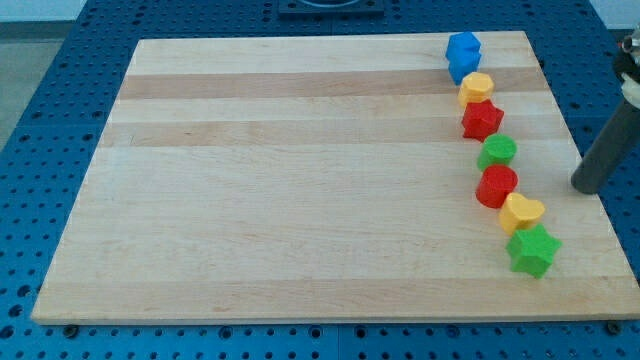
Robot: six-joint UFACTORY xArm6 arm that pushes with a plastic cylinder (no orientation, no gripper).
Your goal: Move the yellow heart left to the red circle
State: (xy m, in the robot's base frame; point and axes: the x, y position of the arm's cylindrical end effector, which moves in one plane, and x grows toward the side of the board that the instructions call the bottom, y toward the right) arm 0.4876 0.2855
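The yellow heart (521, 212) lies near the view's right edge of the wooden board, touching the red circle (496, 186) just above and to its left. A green star (533, 250) sits right below the heart. My tip (583, 187) rests on the board to the right of the red circle and the heart, apart from both, about a block's width away.
A column of blocks runs up the right side: a green circle (497, 152), a red star-like block (482, 120), a yellow hexagon-like block (476, 88) and two blue blocks (463, 55) at the top. The board's right edge (600, 215) is close to my tip.
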